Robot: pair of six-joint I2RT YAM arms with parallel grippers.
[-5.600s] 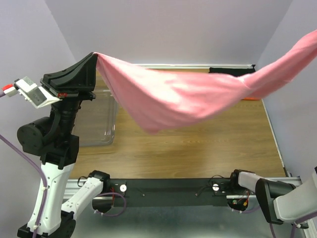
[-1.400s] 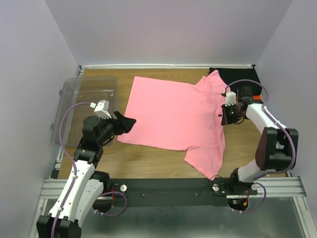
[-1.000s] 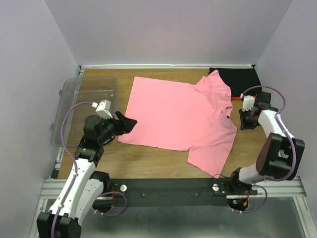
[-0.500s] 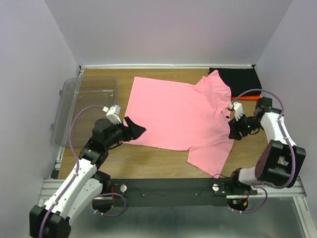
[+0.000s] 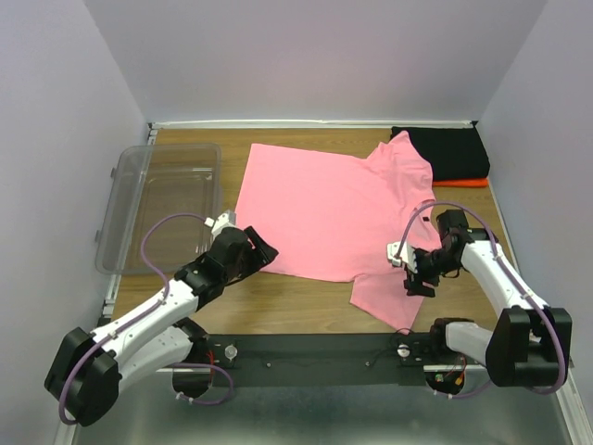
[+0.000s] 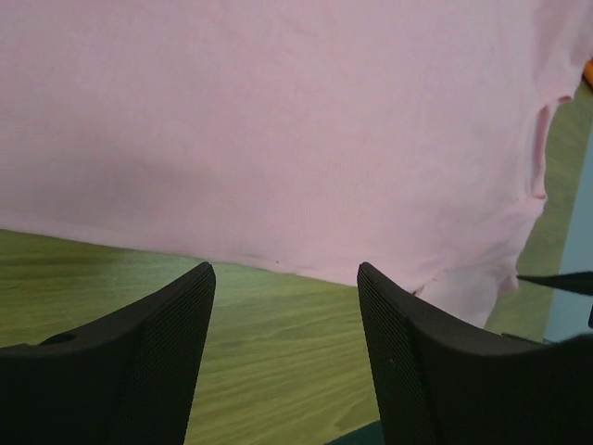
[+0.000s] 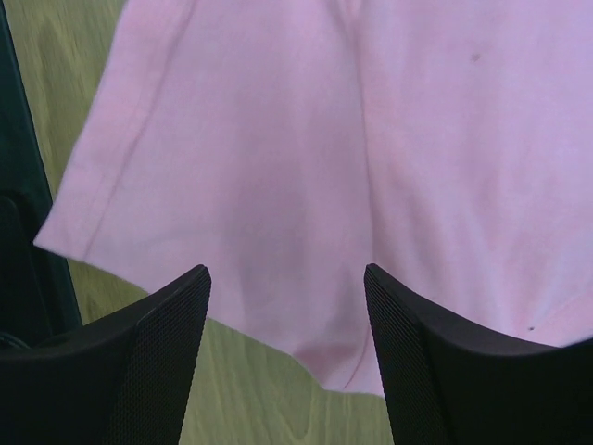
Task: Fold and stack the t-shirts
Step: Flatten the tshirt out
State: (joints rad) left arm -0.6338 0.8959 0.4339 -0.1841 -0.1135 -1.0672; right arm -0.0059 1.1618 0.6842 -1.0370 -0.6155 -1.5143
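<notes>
Mid-counter (image 5: 306,301), laid out flat: one shirt (image 5: 329,209), collar end to the right, hem end to the left. Just beside the hem, along the counter's left edge, the tub (image 5: 167,185). Off in the far right corner, right behind the shirt's far sleeve, a folded shirt (image 5: 445,153) stacked on a lower shirt (image 5: 473,183), only a strip of that one peeking out on the near side. Over the spread shirt's near left corner, the left hand (image 5: 262,248). Over the near sleeve, to the right, the right hand (image 5: 414,275). Bare counter in front of the shirt.
</notes>
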